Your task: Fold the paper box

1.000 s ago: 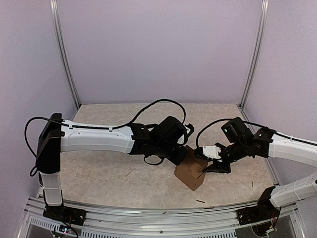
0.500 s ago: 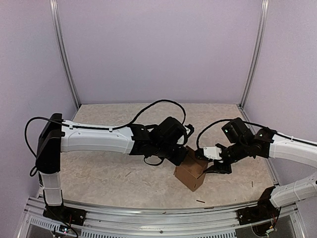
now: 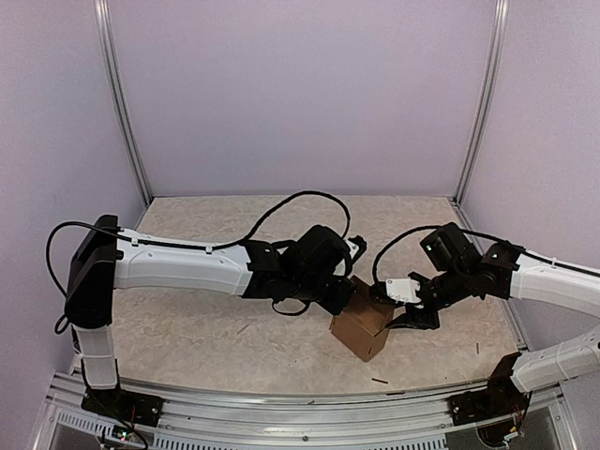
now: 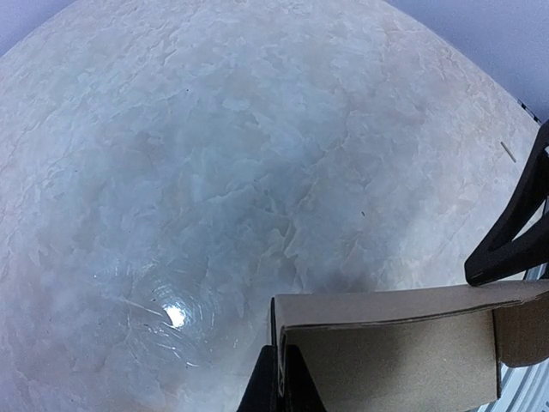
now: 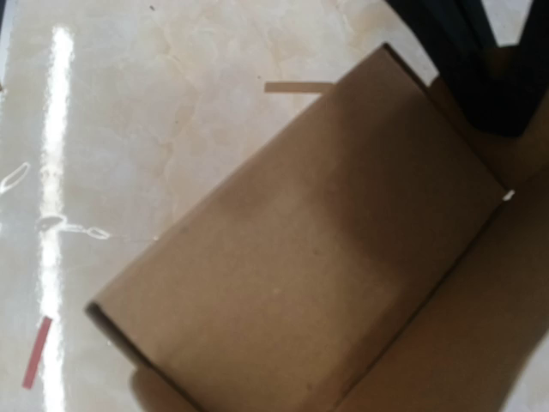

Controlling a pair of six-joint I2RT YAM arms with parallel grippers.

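Paper box (image 3: pixel 359 330), plain brown, open-topped, set diagonally, corner toward near edge, left gripper (image 4: pixel 279 382) seemingly pinching its wall, right gripper (image 3: pixel 389 314) at rim, grip unclear.

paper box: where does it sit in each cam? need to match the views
Top external: paper box low, right of centre.
Left wrist: bottom right, one brown wall running to the right edge.
Right wrist: seen close, fills the centre and lower right.
Shared landmark: the mottled beige tabletop under and around it in all three.
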